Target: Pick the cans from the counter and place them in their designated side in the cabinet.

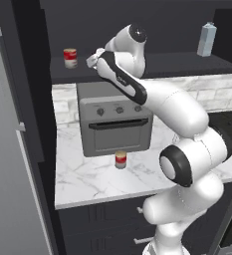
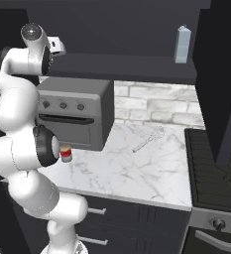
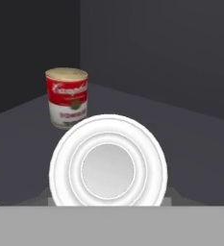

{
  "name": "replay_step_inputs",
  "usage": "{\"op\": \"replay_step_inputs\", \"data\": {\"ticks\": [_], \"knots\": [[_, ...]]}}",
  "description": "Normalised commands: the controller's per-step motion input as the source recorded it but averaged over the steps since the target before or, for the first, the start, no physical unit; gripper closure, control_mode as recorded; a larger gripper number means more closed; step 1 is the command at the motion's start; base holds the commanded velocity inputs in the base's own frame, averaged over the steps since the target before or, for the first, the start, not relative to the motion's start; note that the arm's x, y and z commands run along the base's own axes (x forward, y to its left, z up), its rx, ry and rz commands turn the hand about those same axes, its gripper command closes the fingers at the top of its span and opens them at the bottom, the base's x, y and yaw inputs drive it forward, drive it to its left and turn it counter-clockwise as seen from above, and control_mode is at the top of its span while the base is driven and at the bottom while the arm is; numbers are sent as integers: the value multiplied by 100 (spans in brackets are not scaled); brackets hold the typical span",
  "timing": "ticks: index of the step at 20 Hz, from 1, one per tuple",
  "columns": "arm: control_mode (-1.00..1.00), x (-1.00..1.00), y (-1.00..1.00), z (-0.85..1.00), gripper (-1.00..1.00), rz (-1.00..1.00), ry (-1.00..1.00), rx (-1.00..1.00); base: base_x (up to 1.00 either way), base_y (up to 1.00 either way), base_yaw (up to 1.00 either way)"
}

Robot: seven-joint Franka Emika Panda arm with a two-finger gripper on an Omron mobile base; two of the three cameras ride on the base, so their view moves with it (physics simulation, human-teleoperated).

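Three cans are in sight. The red and white can stands upright on the left end of the cabinet shelf, close to the dark back corner; in the hand view the same can sits a little ahead and to the left. The second can, red with a tan-yellow band, stands upright on the marble counter, just in front of the grey toaster oven; in the right base view it shows partly behind the arm's dark joint.

The arm reaches up over the toaster oven to the shelf, and the gripper is at shelf height, near the red and white can but apart from it, to its right. The fingers are closed on the third can, whose white end shows in the hand view.

A pale blue-white carton stands upright at the far right end of the shelf, well apart from the can. A whisk lies flat on the counter to the right of the toaster oven, near the brick wall. The stove adjoins the counter on the right.
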Motion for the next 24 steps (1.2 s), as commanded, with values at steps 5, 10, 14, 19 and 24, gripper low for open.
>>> {"op": "replay_step_inputs", "data": {"ticks": [5,10,14,19,24], "knots": [[-100,27,12,-3,100,0,0,-1,0,0,0],[-100,28,13,-3,100,0,2,0,0,0,0],[-100,27,13,-3,100,0,4,0,0,0,0],[-100,26,14,-3,100,0,4,0,0,0,0],[-100,28,15,-5,100,0,3,0,0,0,0]]}}
